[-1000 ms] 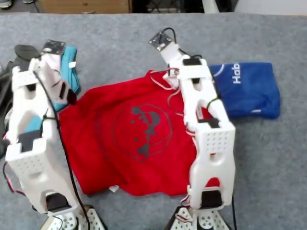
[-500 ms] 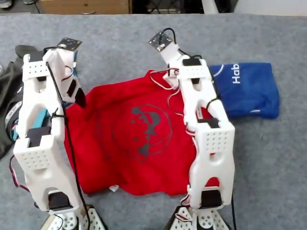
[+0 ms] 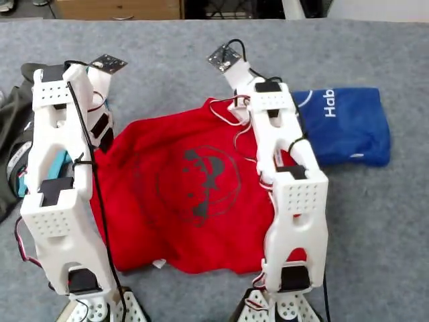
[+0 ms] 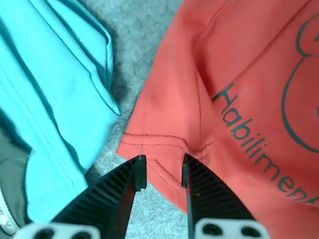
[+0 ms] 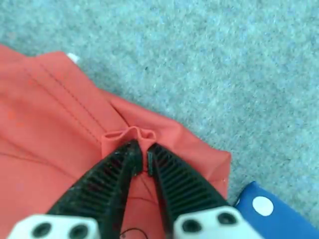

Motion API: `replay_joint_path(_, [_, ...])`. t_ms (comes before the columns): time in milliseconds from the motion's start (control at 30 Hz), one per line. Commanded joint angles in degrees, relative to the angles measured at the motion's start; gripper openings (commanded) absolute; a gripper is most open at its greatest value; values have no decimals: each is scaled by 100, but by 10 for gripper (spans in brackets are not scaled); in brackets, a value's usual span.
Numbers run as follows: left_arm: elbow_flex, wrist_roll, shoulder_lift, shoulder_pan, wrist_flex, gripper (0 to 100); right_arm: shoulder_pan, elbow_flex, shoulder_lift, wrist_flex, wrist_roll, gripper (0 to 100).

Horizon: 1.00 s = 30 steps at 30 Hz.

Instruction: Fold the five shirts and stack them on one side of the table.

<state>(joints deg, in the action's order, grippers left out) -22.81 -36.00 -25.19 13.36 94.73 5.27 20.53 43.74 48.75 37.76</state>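
Observation:
A red shirt (image 3: 181,194) lies spread flat mid-table, print up. My left gripper (image 4: 162,169) is open over its left edge, and the red shirt's stitched hem (image 4: 164,149) lies between the two fingertips. In the high view that gripper (image 3: 106,137) sits at the shirt's far-left corner. My right gripper (image 5: 141,154) is shut on a small pinched fold of the red shirt (image 5: 50,139) at its far-right corner (image 3: 231,107). A folded blue shirt (image 3: 348,124) rests on the right side, its corner (image 5: 269,209) just beside the right gripper.
A teal shirt (image 4: 55,99) lies crumpled right beside the red hem, partly under the left arm (image 3: 57,164). A dark grey garment (image 3: 10,154) is bunched at the table's left edge. Bare grey felt (image 3: 161,60) stretches along the far side.
The left arm has swung right, off the teal shirt and onto the red shirt's left corner. The right arm has stayed put with its pinch of red cloth.

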Motion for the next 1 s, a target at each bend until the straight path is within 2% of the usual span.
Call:
replay_joint_path(0, [-224, -62, 457, -207, 97, 165, -35, 119, 13, -88, 44, 13])
replay_joint_path(167, [233, -62, 448, -374, 70, 213, -35, 119, 13, -88, 53, 13])
replay_joint_path(333, [391, -62, 440, -259, 44, 218, -35, 119, 13, -88, 53, 13])
replay_joint_path(600, [1086, -62, 440, -330, -756, 217, -35, 119, 13, -88, 53, 13])
replay_joint_path(800, [1165, -44, 440, -303, -844, 216, -35, 119, 13, -88, 53, 13])
replay_joint_path(967, [1218, -35, 440, -338, -835, 114, -35, 119, 13, -88, 53, 13])
